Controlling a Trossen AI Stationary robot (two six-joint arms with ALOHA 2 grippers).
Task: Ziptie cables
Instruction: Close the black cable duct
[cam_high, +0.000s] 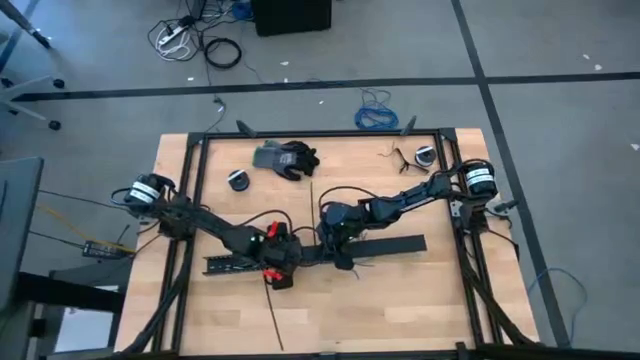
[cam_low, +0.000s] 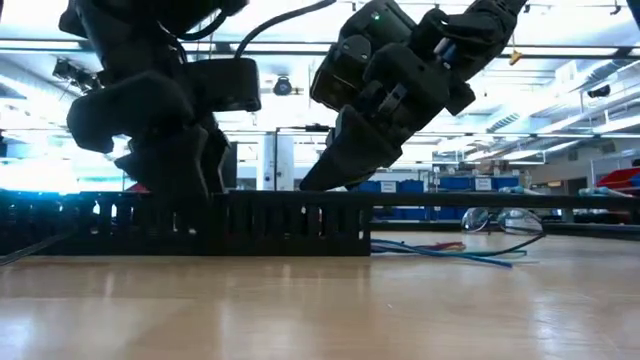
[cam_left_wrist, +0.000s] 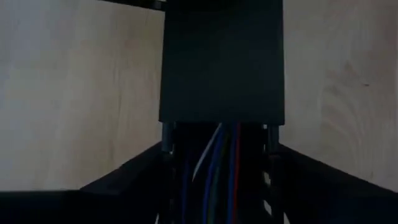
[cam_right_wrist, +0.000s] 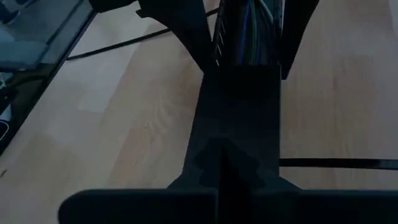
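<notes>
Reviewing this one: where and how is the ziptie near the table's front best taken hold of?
Probably near its free front end, from straight above, closing across its width: the ziptie lies flat, thin and straight on the table, and its far end reaches the left hand by the duct.

site: lab/workshop | cues: ceiling strip lights (cam_low: 560, 130), blue bins (cam_low: 420, 185) on far shelving, grey floor (cam_high: 560, 40), wood table (cam_high: 400, 300)
</notes>
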